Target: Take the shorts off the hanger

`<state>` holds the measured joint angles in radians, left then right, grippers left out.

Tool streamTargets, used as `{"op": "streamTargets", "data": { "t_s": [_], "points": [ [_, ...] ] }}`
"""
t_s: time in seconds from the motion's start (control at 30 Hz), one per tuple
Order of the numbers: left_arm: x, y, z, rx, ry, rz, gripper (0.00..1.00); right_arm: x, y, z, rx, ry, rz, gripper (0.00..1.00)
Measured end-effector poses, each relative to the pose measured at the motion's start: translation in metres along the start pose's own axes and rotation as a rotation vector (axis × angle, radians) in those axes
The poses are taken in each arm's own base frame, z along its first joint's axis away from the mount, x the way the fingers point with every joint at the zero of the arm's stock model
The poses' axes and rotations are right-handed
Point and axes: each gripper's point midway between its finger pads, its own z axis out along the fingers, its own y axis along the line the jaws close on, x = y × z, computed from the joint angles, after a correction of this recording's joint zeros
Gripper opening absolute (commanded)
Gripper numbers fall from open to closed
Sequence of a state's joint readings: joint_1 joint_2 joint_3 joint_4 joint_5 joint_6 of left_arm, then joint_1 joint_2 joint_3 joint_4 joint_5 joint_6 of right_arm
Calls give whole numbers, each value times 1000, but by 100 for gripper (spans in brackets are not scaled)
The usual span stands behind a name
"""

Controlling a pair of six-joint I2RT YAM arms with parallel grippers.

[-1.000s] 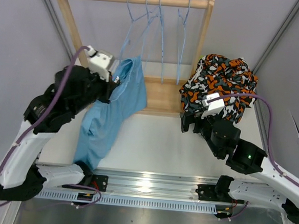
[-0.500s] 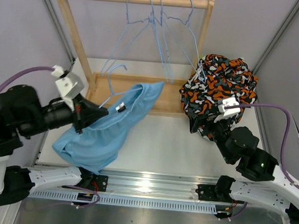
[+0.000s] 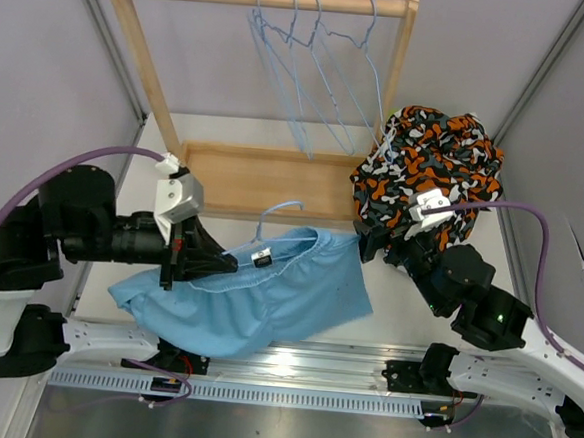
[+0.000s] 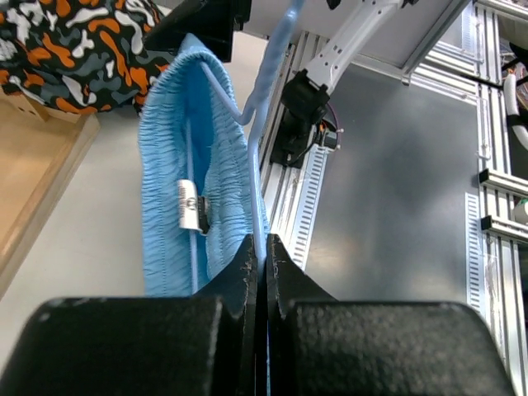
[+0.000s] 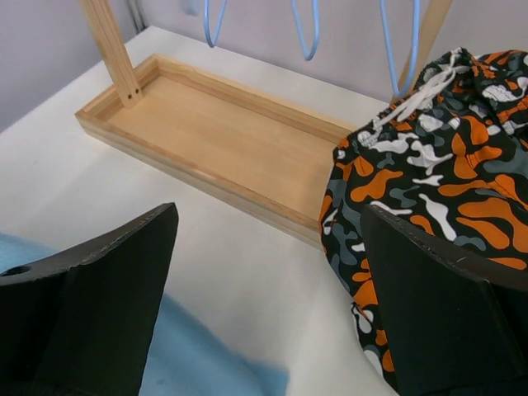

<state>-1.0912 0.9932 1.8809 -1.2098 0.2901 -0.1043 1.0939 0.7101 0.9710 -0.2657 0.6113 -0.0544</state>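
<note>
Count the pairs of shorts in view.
2. The blue shorts are at the front of the table; the camouflage shorts sit piled at its right. Others may be hidden.

You see the light blue shorts (image 3: 266, 302) stretched sideways over the near part of the counter (image 3: 300, 245). The gathered waistband is on top with a white label, and a wire hanger (image 3: 278, 210) is inside it. The orange-black-white camouflage shorts (image 3: 432, 154) lie in a crumpled heap at the far right, with the white drawstring showing.

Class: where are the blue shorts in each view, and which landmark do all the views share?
Top external: blue shorts at lower centre.
Left wrist: shorts left of centre.
Right wrist: shorts at the bottom left, only a corner showing.
Landmark: camouflage shorts.
</note>
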Motion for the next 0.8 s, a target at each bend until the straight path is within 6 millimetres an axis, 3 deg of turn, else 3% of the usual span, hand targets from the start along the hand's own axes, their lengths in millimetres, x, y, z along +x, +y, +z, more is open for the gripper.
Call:
{"op": "streamTargets", "data": {
  "t_s": [0.13,0.33,0.6,0.8],
  "points": [
    [-14,0,-14,-30,-49,21,0,-6,3,0,-17,-21,16,99],
    [-37,15,-36,-151,-140,52,0,-13,-2,-9,-24,-45,41,99],
    [-39,29,-38,-229,-146,55,0,-35,-19,-32,-18,-127,100,100],
    [-39,32,-34,-240,-135,53,0,-39,5,-29,-135,-125,91,99]
  ]
}}
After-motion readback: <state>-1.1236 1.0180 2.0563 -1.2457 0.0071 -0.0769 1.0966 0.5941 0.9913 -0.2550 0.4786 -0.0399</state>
